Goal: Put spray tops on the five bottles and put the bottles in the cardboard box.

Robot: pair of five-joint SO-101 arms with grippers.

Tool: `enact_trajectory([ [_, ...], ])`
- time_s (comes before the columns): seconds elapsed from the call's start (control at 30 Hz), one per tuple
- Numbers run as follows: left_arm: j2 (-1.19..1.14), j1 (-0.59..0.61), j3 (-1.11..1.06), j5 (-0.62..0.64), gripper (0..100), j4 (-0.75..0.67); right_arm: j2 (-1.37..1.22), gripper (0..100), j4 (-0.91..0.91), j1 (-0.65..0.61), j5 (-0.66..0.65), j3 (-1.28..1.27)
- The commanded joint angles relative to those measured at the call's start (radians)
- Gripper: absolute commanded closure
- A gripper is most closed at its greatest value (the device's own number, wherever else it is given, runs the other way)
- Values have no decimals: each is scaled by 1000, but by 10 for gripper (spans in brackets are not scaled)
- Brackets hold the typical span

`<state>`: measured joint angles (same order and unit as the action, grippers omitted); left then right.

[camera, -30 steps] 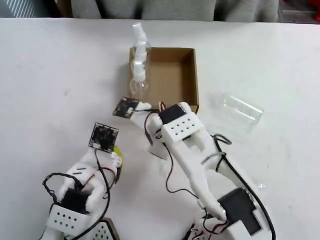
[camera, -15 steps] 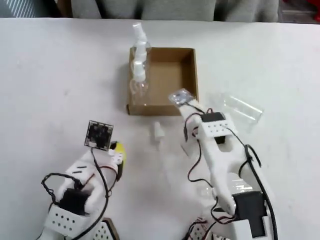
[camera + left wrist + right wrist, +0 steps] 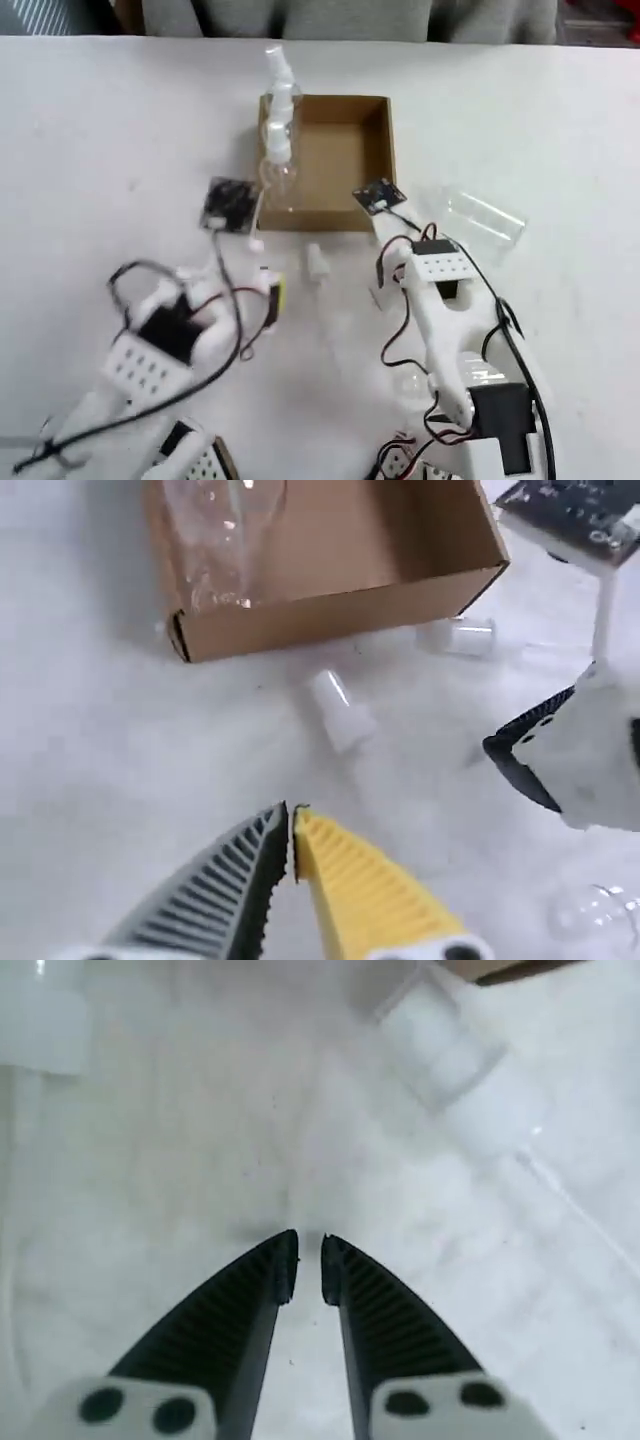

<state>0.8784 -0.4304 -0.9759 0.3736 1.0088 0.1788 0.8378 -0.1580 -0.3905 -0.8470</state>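
White bench (image 3: 120, 120) is filling nearly the whole high view, with a grey strip of room running along the top edge. The cardboard box (image 3: 345, 150) is sitting open just above the middle of the frame. A row of topped bottles (image 3: 276, 150) is lining its left wall, the farthest one poking out past the box's upper edge. I can't tell how many are in that row, they're all see-through and overlapping. One lone clear bottle (image 3: 485, 222) is lying on its side on the bench right of the box, well apart from the row.

A loose white top (image 3: 318, 261) is lying on the bench just below the box's front wall, between the two arms. A second white top, with a clear cover (image 3: 455, 638), is lying near the box's lower right corner, close to the right arm.

The left arm is coming in from the lower left. Its camera board (image 3: 232, 205) is hanging just beside the box's lower left corner. The left hand (image 3: 292, 820) is hovering over bare bench near the loose white top without touching it, grey and yellow fingers (image 3: 360, 880) pressed together and gripping nothing.

The right arm is coming up from the lower right, and its own board (image 3: 378, 197) is covering the box's lower right corner, so that corner is getting blocked from above. The right hand (image 3: 308, 1260) is hanging over the bench by that corner. Its black fingers (image 3: 240, 1300) are all but closed, with just a sliver between the tips and nothing in them. Something clear (image 3: 412, 380) is sitting beside the right arm lower down; can't make out what.
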Motion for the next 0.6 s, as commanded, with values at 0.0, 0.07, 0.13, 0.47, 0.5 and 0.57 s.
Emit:
enact_trajectory([
  [0.0, -182, -73, 169, 115, 972, 5, 30, 967, -15, 13, 0, 2],
  [0.07, -254, -96, 218, 167, 972, 5, 30, 967, -13, 28, 0, 2],
  [0.13, -321, -117, 252, 204, 972, 5, 30, 967, -15, 39, 0, 3],
  [0.47, -607, -124, 374, 242, 780, 8, 30, 967, -22, 35, -2, 2],
  [0.5, -621, -122, 376, 262, 762, 5, 30, 967, -22, 35, -2, 2],
  [0.57, -650, -117, 390, 331, 752, 0, 30, 967, -22, 35, -15, 2],
])
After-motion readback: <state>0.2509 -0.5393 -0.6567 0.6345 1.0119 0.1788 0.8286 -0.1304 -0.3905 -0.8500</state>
